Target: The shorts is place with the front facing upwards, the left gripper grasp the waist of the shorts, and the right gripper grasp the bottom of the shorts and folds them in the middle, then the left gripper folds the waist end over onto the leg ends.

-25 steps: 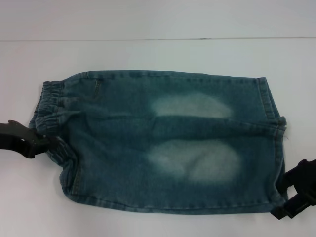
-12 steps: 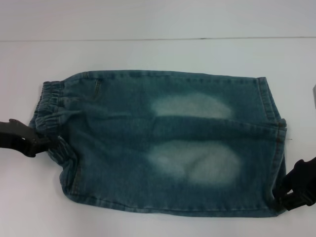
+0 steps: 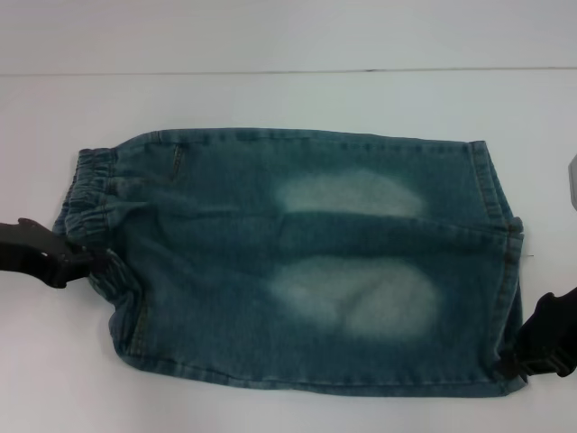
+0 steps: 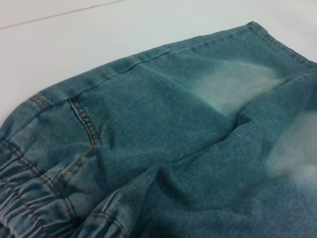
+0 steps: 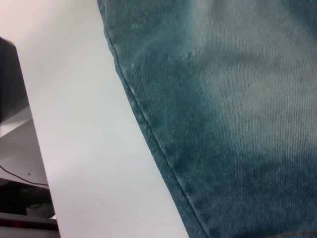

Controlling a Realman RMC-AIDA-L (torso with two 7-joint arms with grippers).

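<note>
The teal-blue washed denim shorts (image 3: 297, 262) lie spread across the middle of the white table (image 3: 288, 99), two pale faded ovals showing on the upper face. The ruched elastic waist of the shorts (image 3: 90, 216) is at the left. The flat stitched hems at the bottom of the shorts (image 3: 505, 271) are at the right.

The change is at the near right corner. A second ago the short, boxy black right gripper (image 3: 527, 356) sat open at the hem corner; now its jaws have drawn nearly shut at the near leg's hem. The cloth there looks slightly pulled. I cannot tell from here whether its jaws have actually closed on the denim.

On the left, the long-bodied black left gripper (image 3: 86, 262) has not moved. Its tips are buried in the gathered waistband at the near left, and it appears to be pinching the fabric, with the cloth bunched around it. The left wrist view shows the pocket stitching (image 4: 84, 124) and waistband folds up close.

I judge both ends are now nearly secured, so the lengthwise fold can begin once the right grip is firm. A weak hold on that hem would let the near leg slip and drag.
</note>
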